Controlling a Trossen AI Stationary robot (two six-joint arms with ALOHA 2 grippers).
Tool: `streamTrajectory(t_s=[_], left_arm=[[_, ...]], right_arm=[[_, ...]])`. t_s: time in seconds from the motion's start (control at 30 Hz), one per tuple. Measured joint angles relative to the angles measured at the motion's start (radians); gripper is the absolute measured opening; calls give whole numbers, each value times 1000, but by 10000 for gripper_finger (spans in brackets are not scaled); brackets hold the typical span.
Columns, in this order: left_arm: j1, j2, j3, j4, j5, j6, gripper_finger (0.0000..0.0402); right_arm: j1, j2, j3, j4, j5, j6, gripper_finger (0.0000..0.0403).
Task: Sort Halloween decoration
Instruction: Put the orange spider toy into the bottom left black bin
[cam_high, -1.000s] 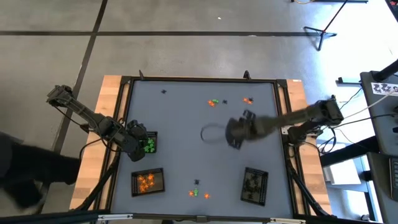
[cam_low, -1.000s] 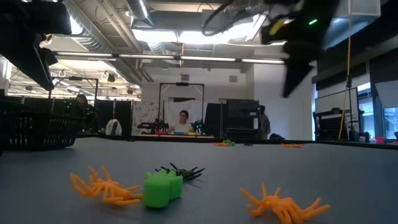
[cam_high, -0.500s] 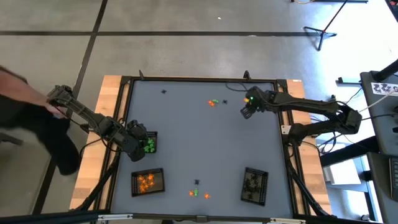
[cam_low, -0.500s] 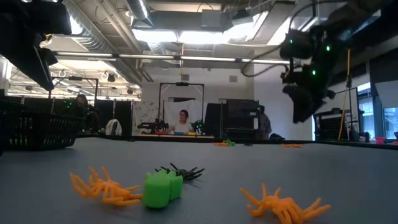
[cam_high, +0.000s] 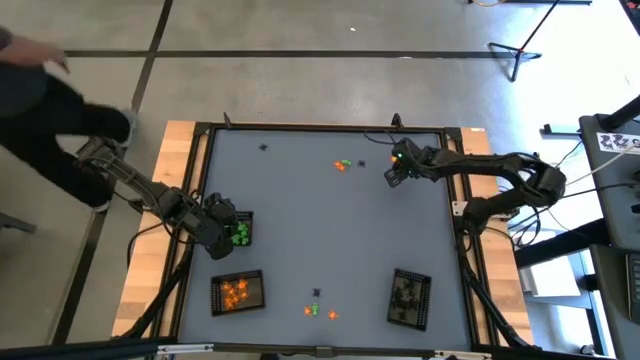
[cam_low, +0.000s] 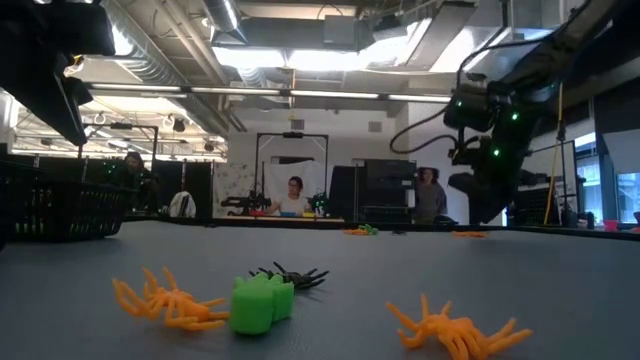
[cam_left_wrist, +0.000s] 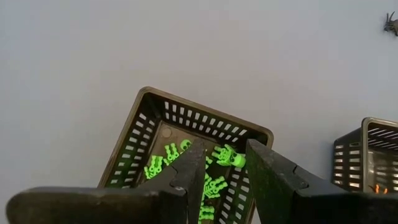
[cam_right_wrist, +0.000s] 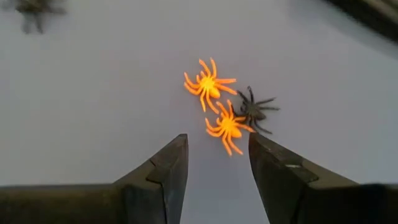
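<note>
Two orange spiders (cam_right_wrist: 209, 83) (cam_right_wrist: 227, 126) and a black spider (cam_right_wrist: 257, 111) lie on the grey table near its far right corner. My right gripper (cam_right_wrist: 216, 146) hovers open and empty just above them; it also shows in the high view (cam_high: 398, 170) and the low view (cam_low: 478, 190). My left gripper (cam_left_wrist: 224, 155) is open and empty over the black mesh tray (cam_left_wrist: 140, 124) that holds green trinkets (cam_left_wrist: 163, 165), at the table's left edge (cam_high: 222, 226). More trinkets lie at the far middle (cam_high: 343, 165) and near the front edge (cam_high: 320, 311).
A tray of orange trinkets (cam_high: 238, 291) stands near the front left, and a tray of black ones (cam_high: 409, 298) near the front right. A lone black trinket (cam_high: 263, 148) lies at the far left. A person (cam_high: 50, 110) moves past the table's left side.
My right gripper has swung from the middle of the table toward the far right corner and come down over the orange spiders. A person has walked along the table's left side.
</note>
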Motion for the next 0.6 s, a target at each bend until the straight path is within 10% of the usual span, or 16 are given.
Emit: streamTrajectory(t_s=[0.37,0.6], left_arm=[[0,0,0,0,0,0,107],[0,0,0,0,0,0,107]], right_arm=[[-59,160,6,100,-2,-7,155],[-55,160,4,97,-34,-33,32]])
